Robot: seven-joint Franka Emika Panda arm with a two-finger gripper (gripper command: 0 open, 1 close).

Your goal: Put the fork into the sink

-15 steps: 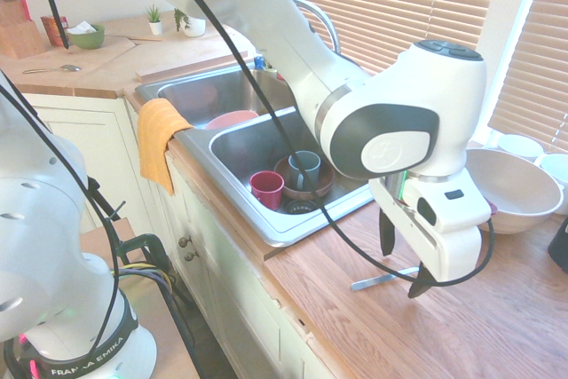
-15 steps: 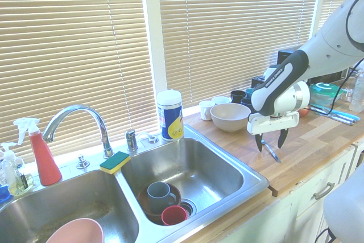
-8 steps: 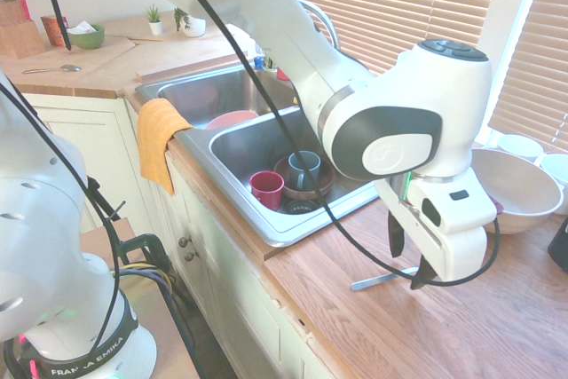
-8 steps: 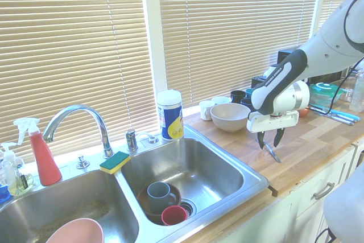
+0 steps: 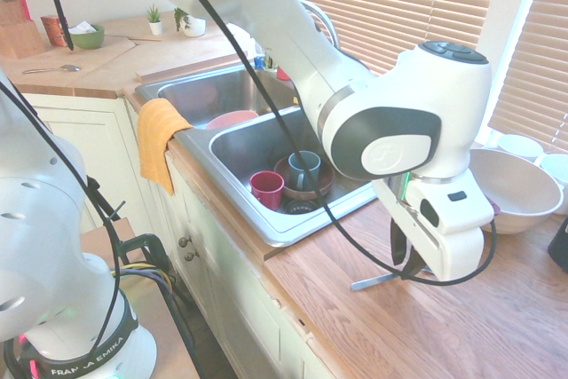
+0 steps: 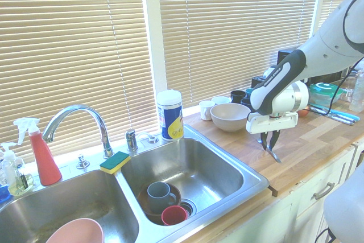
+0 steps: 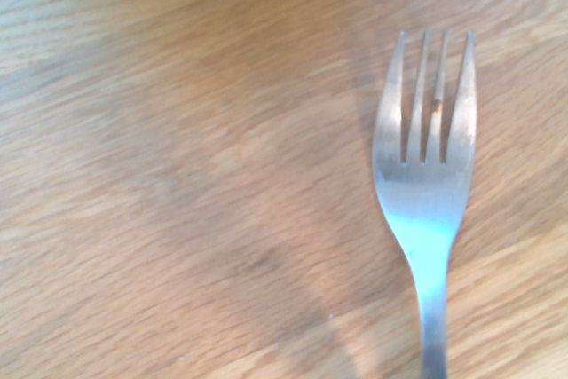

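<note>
Fork [image 5: 377, 281] on counter [image 5: 497, 326] beside sink [image 5: 266, 144] – gripper [image 5: 406, 255] directly over fork's handle.

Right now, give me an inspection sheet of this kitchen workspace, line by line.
Surface: wooden countertop, bare wood around the fork.
Job's things: fork flat on the counter, right of the sink; not yet in the basin.
Clutter: grey mug on a brown dish and a red cup in the near basin; pink bowl in the other; sponge, spray bottle, wipes canister, large white bowl.
Grippers: gripper closing over the fork's handle at the counter.
Cables: black cable draped along the arm.
Surroundings: window blinds, orange cloth over the sink edge.
</note>
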